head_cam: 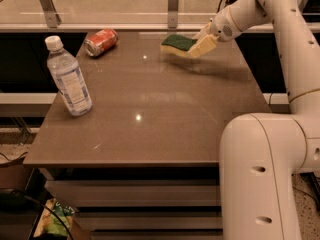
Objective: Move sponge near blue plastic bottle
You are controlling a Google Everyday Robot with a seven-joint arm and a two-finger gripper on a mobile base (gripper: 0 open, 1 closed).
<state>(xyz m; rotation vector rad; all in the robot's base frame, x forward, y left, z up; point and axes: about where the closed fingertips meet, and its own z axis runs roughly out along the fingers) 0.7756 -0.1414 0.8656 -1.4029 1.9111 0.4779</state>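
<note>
Camera view: over the far table [150, 129] edge the claw [202, 44] clamps the sponge [178, 42]; blue plastic bottle [69, 79] label unreadable.

1. Pincer [201, 44]: closed on the sponge [179, 42], just above the far right part of the counter; reference for all places below.
2. Counter [150, 134]: brown, glossy slab beneath the pincer, spreading nearer the camera and to the pincer's left. Small highlights [138, 117] of reflected light lie on it.
3. Metal post [173, 4]: upright, behind the pincer and slightly left. It rises from a pale ledge [125, 28] along the counter's far edge.
4. Second post [46, 4]: slanted, far to the pincer's left.
5. Shelves [130, 196]: pale tiers under the counter's near edge, well below the pincer.
6. Floor [310, 204]: speckled, below and right of the pincer.
7. Green packet [52, 219]: in dim shadow, far below and left of the pincer.
</note>
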